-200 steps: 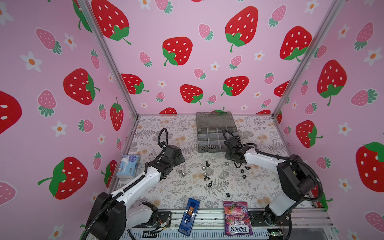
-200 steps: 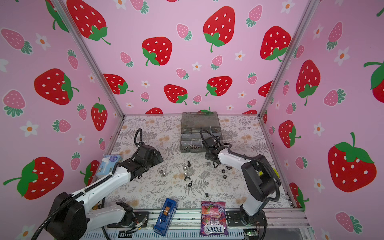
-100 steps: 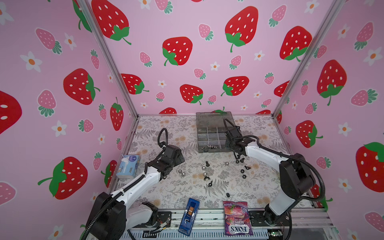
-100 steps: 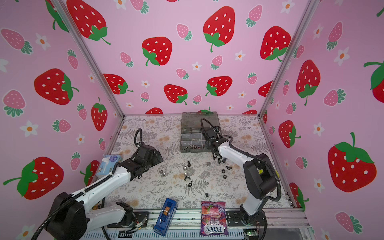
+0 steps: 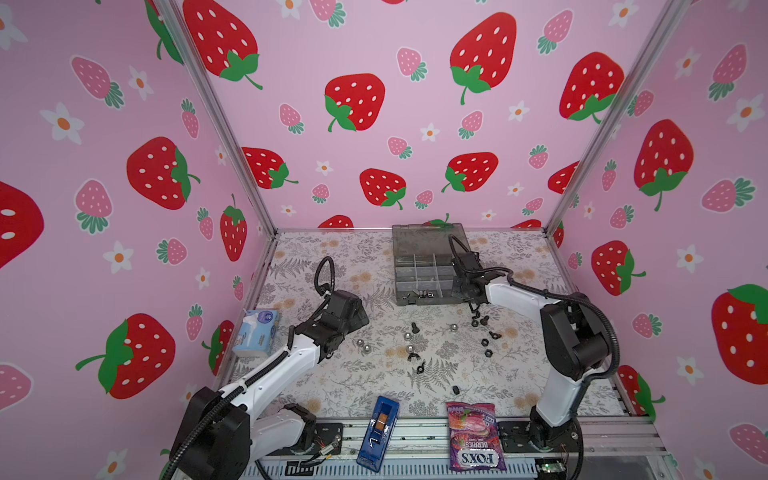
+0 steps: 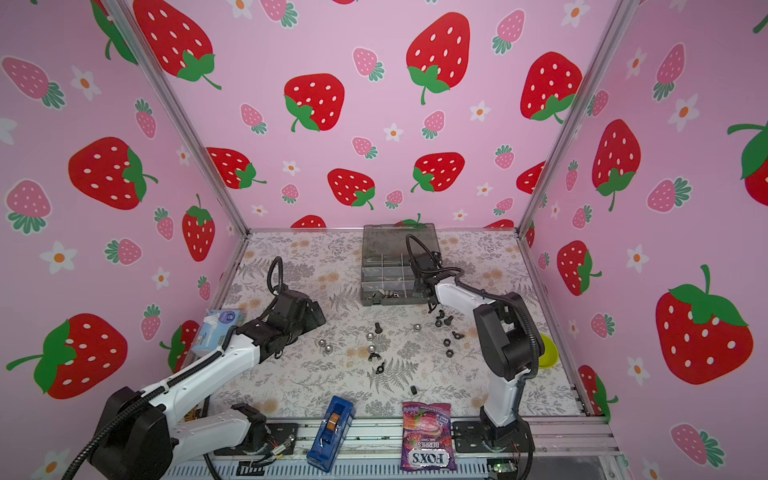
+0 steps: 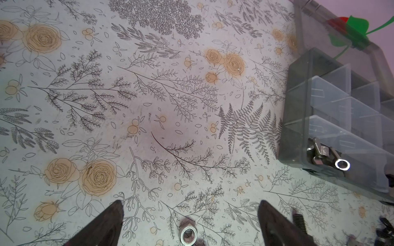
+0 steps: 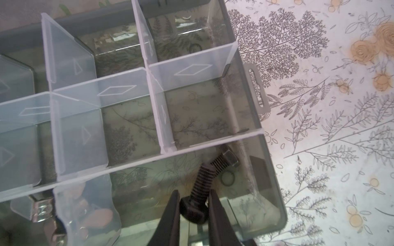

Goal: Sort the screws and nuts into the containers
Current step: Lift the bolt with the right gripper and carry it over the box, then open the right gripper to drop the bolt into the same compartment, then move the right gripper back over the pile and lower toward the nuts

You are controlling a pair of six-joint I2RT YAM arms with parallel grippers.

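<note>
The right tool (image 8: 194,210) pinched a black screw (image 8: 202,183) over the smoky grey plastic organiser's corner cell (image 8: 153,185); releasing low, clear of dividers (image 8: 136,163), was advisable; the left tool (image 7: 190,205) stood spread.

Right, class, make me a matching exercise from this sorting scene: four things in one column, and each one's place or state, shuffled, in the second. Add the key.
Column one
1. left gripper
2. right gripper
3. blue box
4. tissue pack

Column two
A. shut on a black screw over the organiser box
B. open, over the table
C. against the left wall in both top views
D. at the table's front edge, beside the candy bag

Pairs: 1-B, 2-A, 3-D, 4-C
</note>
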